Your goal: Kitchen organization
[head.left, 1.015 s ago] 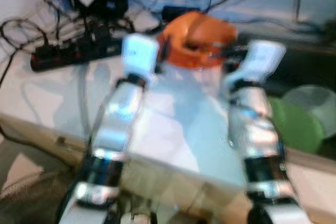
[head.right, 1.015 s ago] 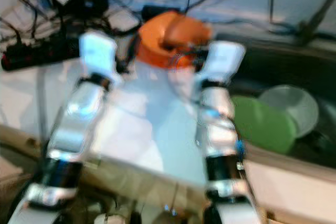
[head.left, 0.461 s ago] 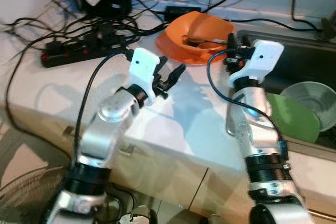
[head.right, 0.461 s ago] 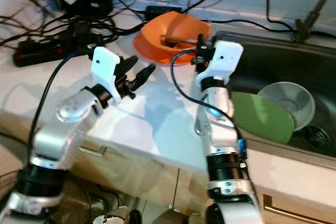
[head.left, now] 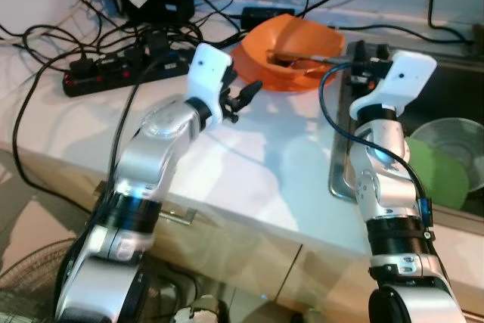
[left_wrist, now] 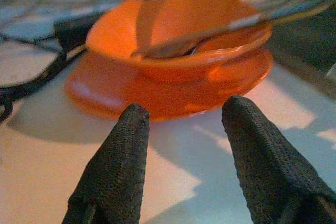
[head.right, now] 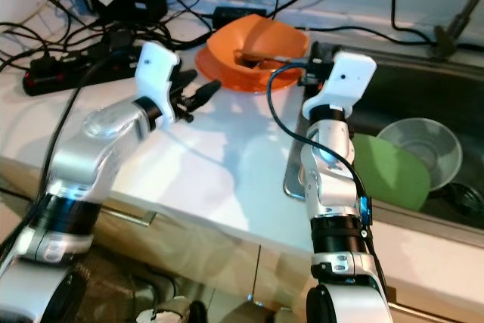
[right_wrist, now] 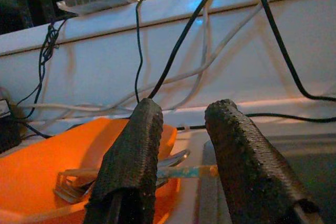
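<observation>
Left eye view: the left hand [head.left: 243, 94] is hovering with its fingers parted just above the white table [head.left: 249, 164], close beside the orange bowl [head.left: 291, 49], which is sitting on an orange plate [head.left: 253, 66] at the back of the table next to the sink [head.left: 454, 104]. Half a second ago this hand was lower in the frame and farther from the bowl; it has since drawn nearer to the plate's rim. The right hand [head.left: 355, 54] is raised at the bowl's sink side, and its arm is standing more upright than before. A black power strip [head.left: 113, 73] and tangled cables are lying to the robot's left.

Right eye view: a green plate [head.right: 389, 175] and a clear bowl [head.right: 422, 149] are resting in the sink, to the right of the right arm. The whole scene is sharp, unlike the blur of a second ago.

Left wrist view: the two black fingers [left_wrist: 118, 171] are standing apart, holding nothing, and are framing the orange bowl and its plate, with cutlery [left_wrist: 210, 32] leaning out of the bowl.

Right wrist view: the right hand's fingers [right_wrist: 134, 166] are spread and empty, poised above the bowl's edge, where a fork [right_wrist: 126, 174] is lying inside. Cables are trailing along the white wall behind.
</observation>
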